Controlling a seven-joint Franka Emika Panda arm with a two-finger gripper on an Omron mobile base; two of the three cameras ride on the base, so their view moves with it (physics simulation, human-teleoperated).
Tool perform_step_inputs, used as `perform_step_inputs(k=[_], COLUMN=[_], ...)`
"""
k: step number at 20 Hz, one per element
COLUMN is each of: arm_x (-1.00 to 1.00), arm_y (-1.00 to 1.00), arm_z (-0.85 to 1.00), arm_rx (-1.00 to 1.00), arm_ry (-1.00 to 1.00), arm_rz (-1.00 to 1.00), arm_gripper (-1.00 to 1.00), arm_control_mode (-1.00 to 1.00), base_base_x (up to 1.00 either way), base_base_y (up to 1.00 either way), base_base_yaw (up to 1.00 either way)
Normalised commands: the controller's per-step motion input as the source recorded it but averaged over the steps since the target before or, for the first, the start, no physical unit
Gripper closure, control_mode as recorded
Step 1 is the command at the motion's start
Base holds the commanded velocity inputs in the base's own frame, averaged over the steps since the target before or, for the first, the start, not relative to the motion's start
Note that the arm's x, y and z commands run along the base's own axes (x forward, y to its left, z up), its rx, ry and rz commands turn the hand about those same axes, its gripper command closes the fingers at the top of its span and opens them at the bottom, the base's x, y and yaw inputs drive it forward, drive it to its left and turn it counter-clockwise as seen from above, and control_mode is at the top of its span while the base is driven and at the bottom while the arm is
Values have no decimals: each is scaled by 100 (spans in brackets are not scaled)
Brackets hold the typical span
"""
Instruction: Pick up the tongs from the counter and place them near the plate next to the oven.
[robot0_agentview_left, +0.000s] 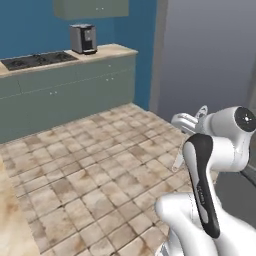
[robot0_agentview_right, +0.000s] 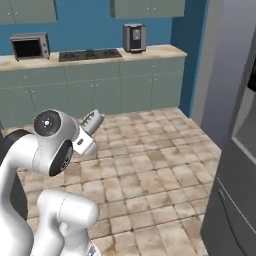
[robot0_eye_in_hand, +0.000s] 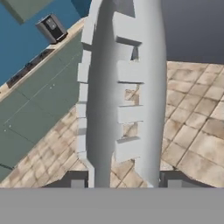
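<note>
Tiled kitchen floor (robot0_agentview_right: 150, 170), far counter (robot0_agentview_right: 150, 52) behind; jaws (robot0_eye_in_hand: 120, 177) clamped on tongs (robot0_eye_in_hand: 127, 87), held mid-air.

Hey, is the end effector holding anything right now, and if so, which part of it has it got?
Yes, the tongs. The end effector grips them near one end, with the toothed arms running out ahead of the fingers above the floor.

We saw a glossy white arm (robot0_agentview_left: 220, 145) of rounded segments, with dark grey joint bands, a round grey cap with a small central hub, and a bulbous white base.
</note>
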Motion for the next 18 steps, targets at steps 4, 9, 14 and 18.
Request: perform_step_inputs(k=[4,9,14,18], arm_x=[0,0,0,0], arm_y=[0,0,0,0], arm_z=[0,0,0,0], arm_rx=[0,0,0,0], arm_ry=[0,0,0,0], arm_rz=[0,0,0,0], arm_gripper=[100,100,100,100], arm_control_mode=[100,100,100,100], base_base_x=[100,100,100,100], base_base_y=[0,-1,0,0], base_base_yaw=[36,38,38,37])
